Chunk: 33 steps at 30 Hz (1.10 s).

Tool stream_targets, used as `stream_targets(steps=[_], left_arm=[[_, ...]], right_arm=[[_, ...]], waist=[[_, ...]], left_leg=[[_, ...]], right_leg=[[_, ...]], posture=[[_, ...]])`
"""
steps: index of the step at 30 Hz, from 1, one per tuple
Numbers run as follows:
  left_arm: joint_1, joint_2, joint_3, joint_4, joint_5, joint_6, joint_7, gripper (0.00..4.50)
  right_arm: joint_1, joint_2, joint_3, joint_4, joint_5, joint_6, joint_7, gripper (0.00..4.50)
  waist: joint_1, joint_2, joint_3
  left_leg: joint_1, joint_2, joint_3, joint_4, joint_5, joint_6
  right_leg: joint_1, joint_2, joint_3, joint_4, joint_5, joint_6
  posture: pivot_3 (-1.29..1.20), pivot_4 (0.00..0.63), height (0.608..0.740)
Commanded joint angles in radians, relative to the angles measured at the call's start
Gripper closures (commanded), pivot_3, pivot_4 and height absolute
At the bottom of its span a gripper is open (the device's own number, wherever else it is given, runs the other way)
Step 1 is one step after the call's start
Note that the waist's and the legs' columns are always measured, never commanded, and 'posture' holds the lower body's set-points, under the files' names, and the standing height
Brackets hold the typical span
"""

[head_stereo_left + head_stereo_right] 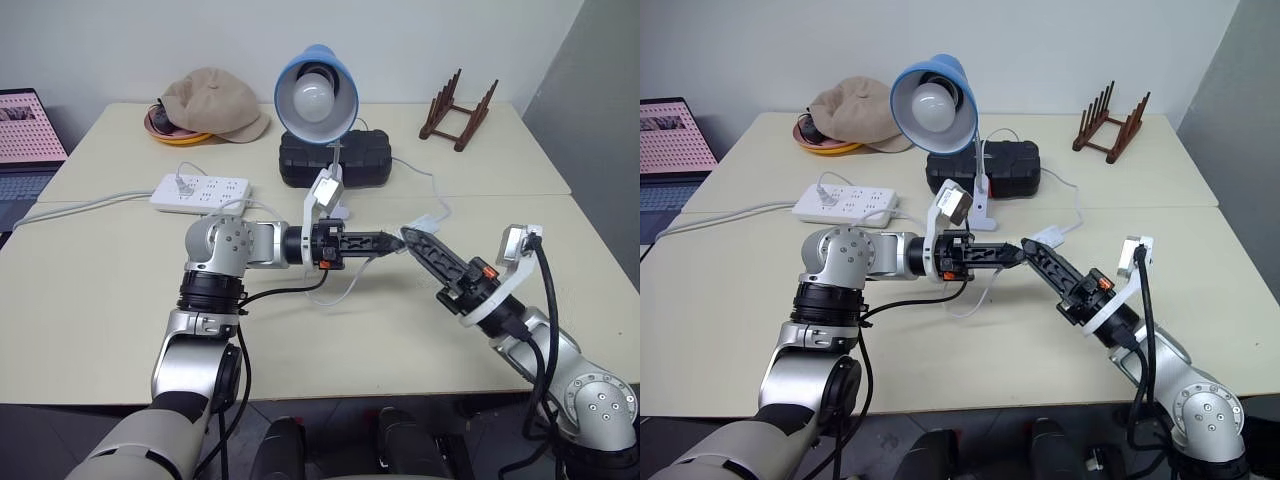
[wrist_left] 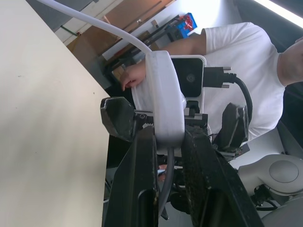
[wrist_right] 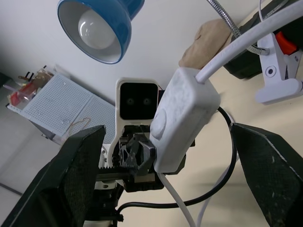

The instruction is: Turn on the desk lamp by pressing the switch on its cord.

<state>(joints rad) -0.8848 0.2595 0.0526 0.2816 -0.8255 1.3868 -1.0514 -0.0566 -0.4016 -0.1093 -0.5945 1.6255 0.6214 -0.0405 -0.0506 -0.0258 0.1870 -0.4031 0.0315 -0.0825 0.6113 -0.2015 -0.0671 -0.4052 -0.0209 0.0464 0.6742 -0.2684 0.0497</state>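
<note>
The left gripper (image 2: 168, 142) is clamped on the small white oblong inline switch (image 3: 182, 116), its black fingers (image 2: 139, 184) pinching the housing and holding it up off the pale tabletop (image 1: 90, 300), between the two arms. Facing it, the right gripper (image 1: 408, 238) has its two black fingers (image 3: 78, 165) spread wide to either side of the switch, touching nothing. The thin white cord (image 3: 246, 35) leaves the switch toward the white clamp base (image 3: 279, 80) of the desk lamp (image 1: 316, 92) — a round blue shade with a large white bulb that looks unlit, so the press seems not yet made. The risk, as I judge it: a finger closing on the housing edge rather than the oval rocker could twist the switch within the pinch, or tug the cord and drag the light lamp.
</note>
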Motion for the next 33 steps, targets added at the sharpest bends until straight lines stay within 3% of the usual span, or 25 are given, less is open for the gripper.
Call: stream_targets(steps=[1,5,8,17,23,31,33], left_arm=[[-0.025,0.003,0.004,-0.02,-0.031,-0.011,-0.013,4.11],[-0.025,0.004,0.002,-0.024,-0.032,-0.009,-0.015,4.11],[-0.026,0.003,0.0,-0.023,-0.031,-0.009,-0.015,4.11],[-0.023,0.003,0.001,-0.03,-0.037,-0.002,-0.011,4.11],[-0.025,0.005,0.003,-0.027,-0.04,-0.002,-0.007,4.11],[-0.024,0.009,0.001,-0.028,-0.051,-0.002,0.001,4.11],[-0.026,0.01,-0.001,-0.026,-0.05,-0.005,0.002,4.11]], right_arm=[[-0.002,0.004,-0.024,-0.019,0.017,-0.023,-0.011,0.08],[-0.001,0.007,-0.024,-0.017,0.014,-0.025,-0.015,0.08],[-0.002,0.004,-0.019,-0.017,0.004,-0.019,-0.011,0.58],[-0.008,0.0,0.001,-0.029,-0.014,-0.008,-0.006,2.65],[-0.01,-0.013,0.016,-0.031,-0.038,0.005,0.009,3.77],[-0.016,-0.029,0.031,-0.028,-0.101,0.009,0.023,3.91],[-0.017,-0.031,0.028,-0.021,-0.112,0.007,0.027,3.19]], waist=[[0.0,0.0,0.0],[0.0,0.0,0.0],[0.0,0.0,0.0],[0.0,0.0,0.0],[0.0,0.0,0.0],[0.0,0.0,0.0],[0.0,0.0,0.0]], left_leg=[[0.0,0.0,0.0,0.0,0.0,0.0],[0.0,0.0,0.0,0.0,0.0,0.0],[0.0,0.0,0.0,0.0,0.0,0.0],[0.0,0.0,0.0,-0.001,0.0,0.0],[0.0,0.0,0.0,-0.001,0.0,0.0],[0.0,0.0,0.0,-0.001,0.0,0.0],[0.0,0.0,0.0,-0.001,0.0,0.0]], right_leg=[[0.0,0.0,0.0,0.0,0.0,0.0],[0.0,0.0,0.0,0.0,0.0,0.0],[0.0,0.0,0.0,0.0,0.0,0.0],[0.0,0.0,0.0,-0.001,0.0,0.0],[0.0,0.0,0.0,-0.001,0.0,-0.001],[0.0,0.0,0.0,-0.001,-0.001,-0.001],[0.0,0.0,0.0,-0.001,-0.001,-0.001]], posture=[[0.0,0.15,0.74],[0.0,0.15,0.74],[0.0,0.15,0.74],[0.0,0.15,0.74],[0.0,0.15,0.74],[0.0,0.15,0.74],[0.0,0.15,0.74]])
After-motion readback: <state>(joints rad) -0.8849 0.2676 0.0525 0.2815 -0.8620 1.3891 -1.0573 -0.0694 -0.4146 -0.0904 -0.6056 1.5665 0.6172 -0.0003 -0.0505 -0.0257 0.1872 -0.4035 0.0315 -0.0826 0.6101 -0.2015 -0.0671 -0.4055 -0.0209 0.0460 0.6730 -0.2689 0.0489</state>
